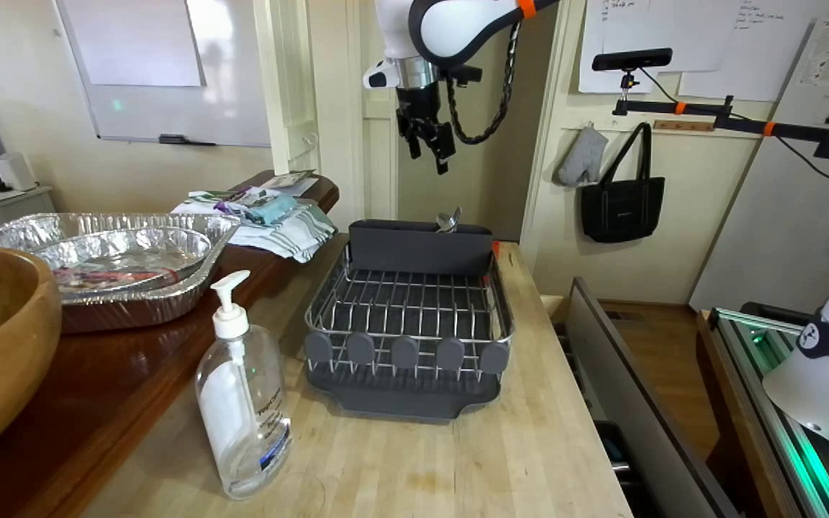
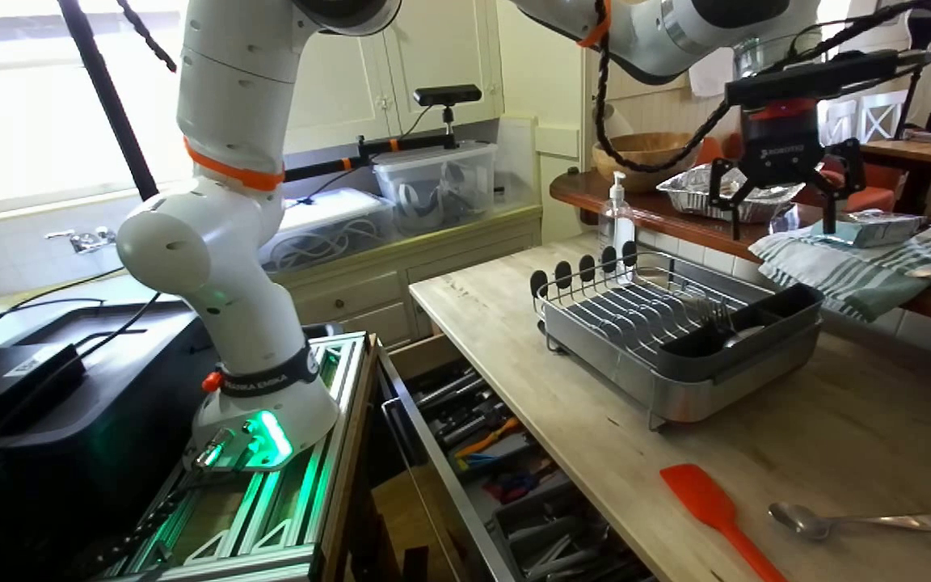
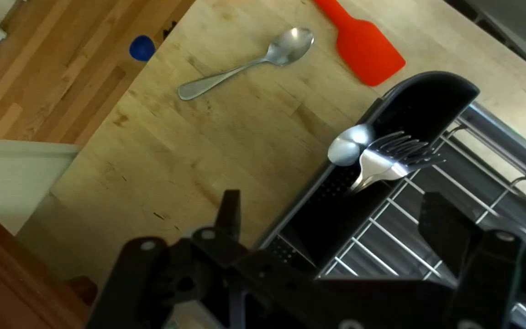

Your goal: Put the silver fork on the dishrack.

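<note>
Claw (image 2: 782, 230) is hanging spread above the dishrack (image 1: 414, 309). Below, two silver forks (image 3: 375, 164) are leaning tines-up beside a spoon (image 3: 347, 148) in its cutlery caddy (image 3: 327, 219). Farther out, another spoon (image 3: 281, 52) and a red spatula (image 3: 367, 52) are lying on the bench (image 3: 244, 132).

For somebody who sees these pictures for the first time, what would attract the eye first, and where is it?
Probably the bright red spatula on the pale wooden worktop, lying near a metal spoon. Next, the dark grey dishrack on the same worktop, with silver forks sticking up from its utensil holder. Then the open black gripper, hanging higher than the dishrack in both exterior views.
</note>
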Controlling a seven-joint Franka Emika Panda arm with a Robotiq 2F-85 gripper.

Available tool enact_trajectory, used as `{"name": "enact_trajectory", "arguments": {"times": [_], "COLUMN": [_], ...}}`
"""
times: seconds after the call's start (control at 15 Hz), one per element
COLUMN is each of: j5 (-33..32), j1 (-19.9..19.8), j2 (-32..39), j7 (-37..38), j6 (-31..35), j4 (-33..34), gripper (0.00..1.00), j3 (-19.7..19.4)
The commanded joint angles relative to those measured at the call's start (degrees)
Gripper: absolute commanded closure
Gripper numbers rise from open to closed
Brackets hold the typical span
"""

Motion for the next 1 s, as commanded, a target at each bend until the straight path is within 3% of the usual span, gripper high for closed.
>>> {"name": "enact_trajectory", "arguments": {"times": [0.0, 0.67, 0.73, 0.8, 0.93], "j5": [9.0, 31.9, 33.4, 30.2, 31.9], "j1": [-3.2, -7.9, -8.0, -7.1, -7.4], "j2": [-5.5, -10.9, -10.9, -8.7, -9.3], "j7": [1.6, 5.6, 5.7, 4.5, 4.8], "j6": [7.0, 21.7, 22.5, 19.5, 20.7], "j4": [-8.1, -18.7, -19.1, -15.1, -16.3], "gripper": [0.00, 0.00, 0.00, 0.00, 0.00], "j3": [-0.6, -1.9, -2.0, -2.4, -2.6]}}
